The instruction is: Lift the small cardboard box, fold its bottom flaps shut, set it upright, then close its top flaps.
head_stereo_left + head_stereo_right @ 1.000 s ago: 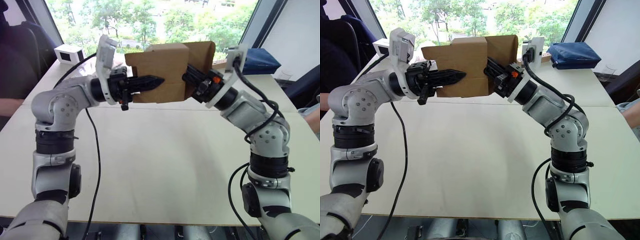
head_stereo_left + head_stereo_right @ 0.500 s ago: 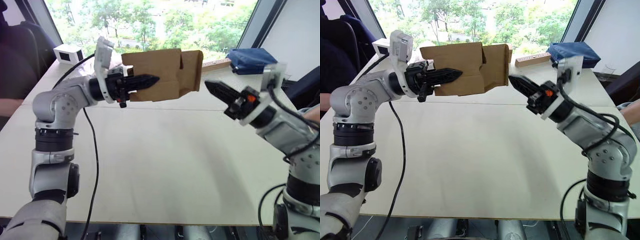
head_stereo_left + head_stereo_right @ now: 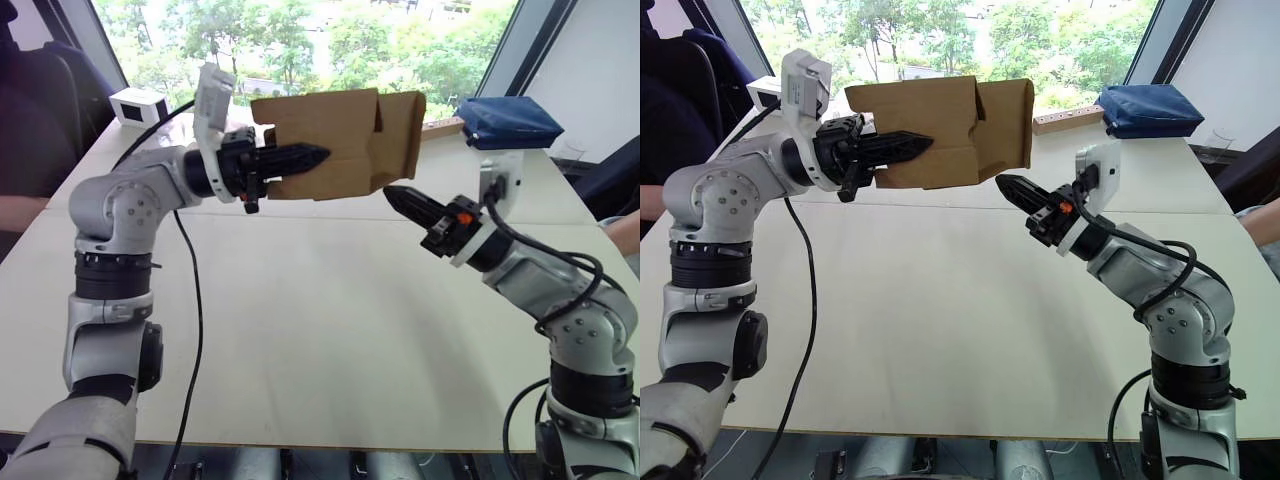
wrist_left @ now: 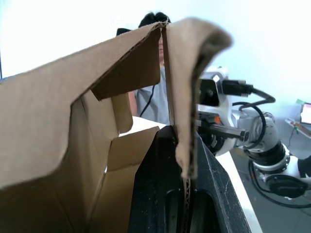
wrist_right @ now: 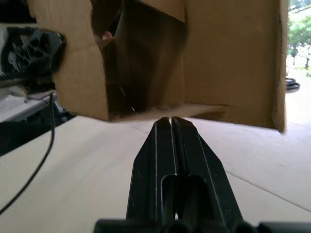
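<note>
Black fingers of the left end effector [image 3: 300, 157] are clenched on a wall of the small cardboard box [image 3: 330, 145], holding it in the air above the far part of the counter [image 3: 330, 330]. In the left wrist view the corrugated edge of that wall [image 4: 187, 145] runs down between the two fingers, one outside the box and one inside. The box is tipped on its side, its open end turned toward the robot's right. One flap [image 3: 400, 135] hangs out past the body of the box on that side, and in the right wrist view the dark inside of the box [image 5: 141, 73] faces the camera with flaps folded partly across it.

The right end effector [image 3: 400, 198] has its fingers pressed together on nothing; it points up toward the lower edge of the open end, just below and beside the hanging flap, and I cannot tell if the tip touches the cardboard.

Farther out, a white box with dark panels [image 3: 138, 105] stands at the far left of the counter, a blue bag [image 3: 505, 122] lies at the far right, and a wooden block [image 3: 1065, 120] sits beside the bag. A person [image 4: 150, 97] shows behind the box in the left wrist view.
</note>
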`<action>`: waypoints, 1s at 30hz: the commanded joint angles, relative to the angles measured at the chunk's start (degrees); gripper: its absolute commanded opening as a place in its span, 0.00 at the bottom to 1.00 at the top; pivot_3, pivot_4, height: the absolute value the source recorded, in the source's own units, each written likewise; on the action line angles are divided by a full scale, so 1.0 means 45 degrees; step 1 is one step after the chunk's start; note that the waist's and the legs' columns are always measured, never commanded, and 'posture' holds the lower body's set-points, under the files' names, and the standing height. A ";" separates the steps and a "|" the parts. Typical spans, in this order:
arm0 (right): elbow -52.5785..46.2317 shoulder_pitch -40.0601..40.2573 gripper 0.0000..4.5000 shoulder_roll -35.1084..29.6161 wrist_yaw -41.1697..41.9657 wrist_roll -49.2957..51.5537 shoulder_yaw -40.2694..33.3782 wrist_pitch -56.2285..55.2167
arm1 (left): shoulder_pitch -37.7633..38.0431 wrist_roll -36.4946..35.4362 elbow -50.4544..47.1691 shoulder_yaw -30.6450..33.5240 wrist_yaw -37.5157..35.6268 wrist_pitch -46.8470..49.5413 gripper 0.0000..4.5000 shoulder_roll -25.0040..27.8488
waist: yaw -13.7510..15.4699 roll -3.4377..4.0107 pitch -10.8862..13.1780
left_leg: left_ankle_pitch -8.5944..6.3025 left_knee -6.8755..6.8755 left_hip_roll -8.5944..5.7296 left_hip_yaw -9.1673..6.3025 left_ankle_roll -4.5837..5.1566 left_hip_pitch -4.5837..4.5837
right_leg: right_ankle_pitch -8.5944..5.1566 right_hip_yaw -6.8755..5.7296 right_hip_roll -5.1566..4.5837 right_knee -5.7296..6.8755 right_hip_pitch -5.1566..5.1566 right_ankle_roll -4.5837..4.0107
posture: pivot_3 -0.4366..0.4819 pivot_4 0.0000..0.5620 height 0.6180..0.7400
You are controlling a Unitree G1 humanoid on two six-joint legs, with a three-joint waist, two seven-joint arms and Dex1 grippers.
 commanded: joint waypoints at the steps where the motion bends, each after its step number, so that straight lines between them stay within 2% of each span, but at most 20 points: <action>1: -0.0316 -0.0378 0.00 0.0278 0.0054 0.0353 0.0028 -0.0097 | 0.0021 -0.0207 -0.0419 0.0075 0.0090 -0.0027 0.00 -0.0005 | -0.0008 0.0000 0.0000 | 0.0000 0.0000 0.0000 0.0000 0.0000 0.0000 | 0.0000 0.0000 0.0000 0.0000 0.0000 0.0000 | 0.48 0.27 1.00; 15: -0.0185 -0.0980 0.00 0.0529 0.0330 0.0176 0.0472 -0.0012 | -0.0020 -0.0133 -0.0380 -0.0047 0.0197 -0.0120 0.00 -0.0244 | -0.0013 0.0001 0.0000 | 0.0000 0.0000 0.0001 0.0002 0.0000 0.0000 | 0.0000 -0.0001 0.0000 0.0002 -0.0001 0.0000 | 0.48 0.27 1.00; 19: -0.0460 -0.0786 0.00 -0.0148 0.0532 0.0620 -0.0120 0.0253 | -0.0068 0.0046 -0.0061 0.0086 0.0156 -0.0304 0.00 0.0007 | -0.0007 0.0002 0.0001 | 0.0000 0.0000 0.0001 0.0002 0.0000 0.0000 | 0.0000 -0.0001 -0.0001 0.0001 -0.0001 0.0000 | 0.48 0.27 1.00; 22: -0.0101 -0.0583 0.00 -0.1591 0.0676 0.3267 -0.2082 0.1066 | -0.0226 -0.0337 0.0075 0.0513 0.0026 -0.0052 0.00 0.0345 | 0.0023 0.0004 0.0003 | 0.0000 0.0000 0.0000 -0.0002 0.0000 -0.0004 | 0.0000 -0.0003 -0.0003 -0.0001 -0.0001 0.0000 | 0.48 0.27 1.00; 24: 0.0184 -0.0423 0.00 -0.2098 0.0657 0.4184 -0.2682 0.1256 | -0.0252 -0.0476 0.0127 0.0629 -0.0008 0.0025 0.00 0.0465 | 0.0013 0.0003 0.0004 | -0.0002 0.0000 -0.0002 -0.0001 0.0004 -0.0009 | 0.0000 -0.0004 -0.0008 -0.0008 -0.0001 -0.0001 | 0.48 0.27 1.00; 27: 0.1092 -0.0426 0.00 -0.2063 0.0185 0.4295 -0.3221 0.0819 | -0.0148 -0.0685 0.0050 0.0735 -0.0071 0.0165 0.00 0.0605 | -0.0019 0.0001 0.0003 | -0.0004 0.0000 0.0001 0.0001 0.0008 -0.0004 | 0.0000 -0.0004 -0.0006 -0.0013 0.0000 -0.0001 | 0.48 0.27 1.00; 30: 0.2235 -0.0551 0.00 -0.1819 0.0113 0.3475 -0.3400 0.0132 | -0.0085 -0.0821 -0.0026 0.0768 -0.0048 0.0264 0.00 0.0599 | -0.0018 0.0003 0.0004 | -0.0004 0.0000 0.0004 0.0009 0.0007 0.0005 | 0.0000 -0.0001 -0.0004 -0.0006 0.0002 -0.0001 | 0.48 0.27 1.00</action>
